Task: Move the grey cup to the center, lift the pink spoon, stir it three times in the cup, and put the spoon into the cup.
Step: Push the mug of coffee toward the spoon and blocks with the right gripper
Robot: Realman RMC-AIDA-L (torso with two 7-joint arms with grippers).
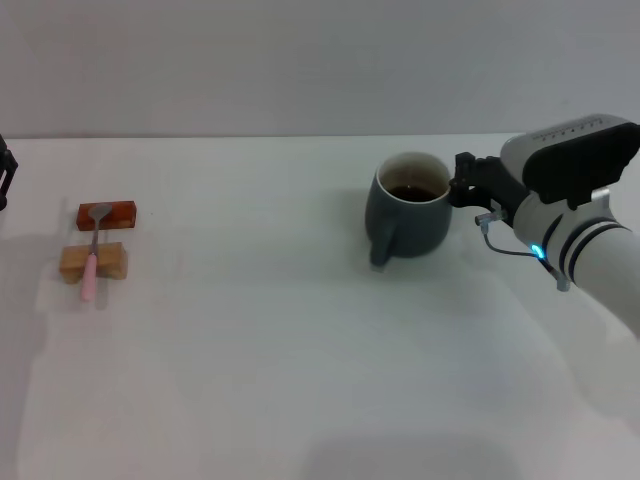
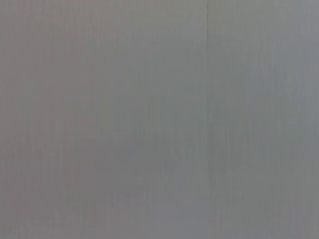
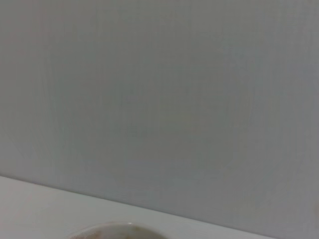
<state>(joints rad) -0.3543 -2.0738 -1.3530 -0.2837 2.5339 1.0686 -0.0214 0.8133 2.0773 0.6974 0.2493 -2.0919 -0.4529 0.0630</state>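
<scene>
The grey cup [image 1: 408, 216] stands on the white table right of the middle, holding dark liquid, its handle turned toward the front left. My right gripper [image 1: 461, 186] is against the cup's right side at rim height. The cup's rim also shows at the edge of the right wrist view [image 3: 110, 230]. The pink spoon [image 1: 92, 252] lies at the far left across two blocks, its metal bowl on the orange-red block [image 1: 107, 215] and its pink handle over the tan wooden block [image 1: 93, 262]. My left gripper [image 1: 5, 172] is parked at the far left edge.
The white table [image 1: 260, 330] runs back to a grey wall [image 1: 300, 60]. The left wrist view shows only grey wall. My right forearm [image 1: 590, 240] reaches in from the right edge.
</scene>
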